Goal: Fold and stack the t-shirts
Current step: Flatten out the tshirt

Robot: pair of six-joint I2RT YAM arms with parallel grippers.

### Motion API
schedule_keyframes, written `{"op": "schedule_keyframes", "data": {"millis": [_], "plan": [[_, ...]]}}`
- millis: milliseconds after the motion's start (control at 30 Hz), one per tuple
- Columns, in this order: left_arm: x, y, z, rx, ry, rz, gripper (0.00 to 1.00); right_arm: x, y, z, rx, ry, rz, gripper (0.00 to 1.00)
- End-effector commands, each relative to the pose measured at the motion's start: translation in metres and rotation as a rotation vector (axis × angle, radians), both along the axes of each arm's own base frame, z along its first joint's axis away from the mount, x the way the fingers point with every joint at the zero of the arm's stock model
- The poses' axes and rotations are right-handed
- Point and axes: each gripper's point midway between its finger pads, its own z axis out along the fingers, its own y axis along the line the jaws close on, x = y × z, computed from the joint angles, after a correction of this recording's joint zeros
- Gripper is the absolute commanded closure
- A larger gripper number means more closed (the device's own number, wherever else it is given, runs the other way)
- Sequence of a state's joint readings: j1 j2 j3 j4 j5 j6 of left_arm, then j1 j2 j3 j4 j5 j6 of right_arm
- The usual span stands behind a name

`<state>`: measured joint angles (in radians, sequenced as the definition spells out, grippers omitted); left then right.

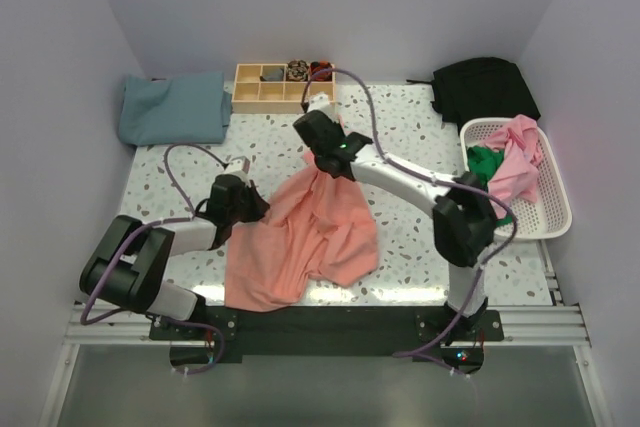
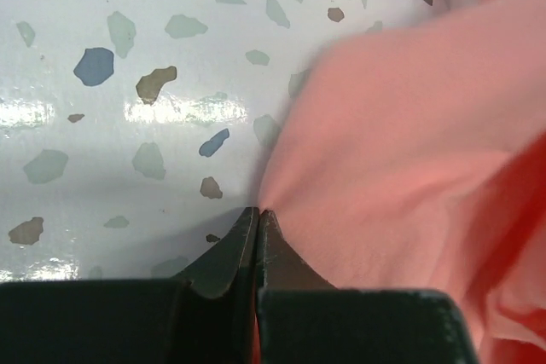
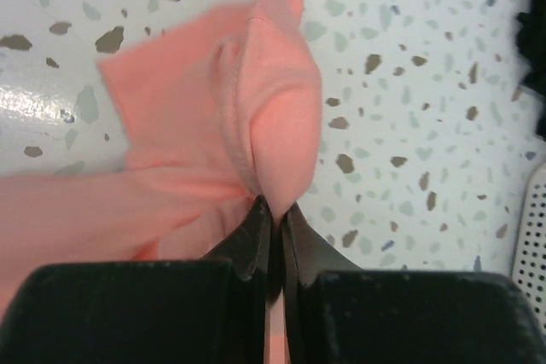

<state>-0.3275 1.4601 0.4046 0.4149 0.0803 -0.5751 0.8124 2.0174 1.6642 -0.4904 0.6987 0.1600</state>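
Observation:
A large salmon-pink t-shirt (image 1: 305,237) lies crumpled at the middle of the speckled table (image 1: 400,127). My left gripper (image 1: 252,209) is shut on its left edge; in the left wrist view the fabric (image 2: 409,151) runs out from the pinched tips (image 2: 258,212). My right gripper (image 1: 325,162) is shut on the shirt's far end and holds it raised; the hem (image 3: 273,117) bunches up from between the fingers (image 3: 275,204). A teal-blue t-shirt (image 1: 175,107) lies folded at the back left. Pink (image 1: 520,162) and green (image 1: 487,162) t-shirts sit in the basket.
A white lattice basket (image 1: 545,217) stands at the right edge of the table. A pale wooden compartment tray (image 1: 270,89) with small items is at the back centre. A black cloth bundle (image 1: 485,87) lies at the back right. Walls close in on three sides.

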Motion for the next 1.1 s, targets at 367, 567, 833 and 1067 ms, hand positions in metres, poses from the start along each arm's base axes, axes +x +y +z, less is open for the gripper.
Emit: {"op": "schedule_keyframes", "data": {"millis": [367,567,833,1067], "plan": [[0.026,0.084,0.137,0.322,-0.203,0.266,1.00,-0.074,-0.218,0.073,0.040,-0.156,-0.468,1.00],[0.010,0.096,0.166,0.255,-0.248,0.369,1.00,-0.115,-0.251,0.030,0.080,-0.073,-0.560,1.00],[-0.015,0.054,0.196,0.056,-0.307,0.169,1.00,-0.158,-0.195,0.010,0.412,0.123,-0.275,1.00],[-0.080,0.006,0.091,-0.107,-0.100,-0.062,1.00,-0.245,-0.134,-0.032,0.620,0.429,-0.068,1.00]]}}
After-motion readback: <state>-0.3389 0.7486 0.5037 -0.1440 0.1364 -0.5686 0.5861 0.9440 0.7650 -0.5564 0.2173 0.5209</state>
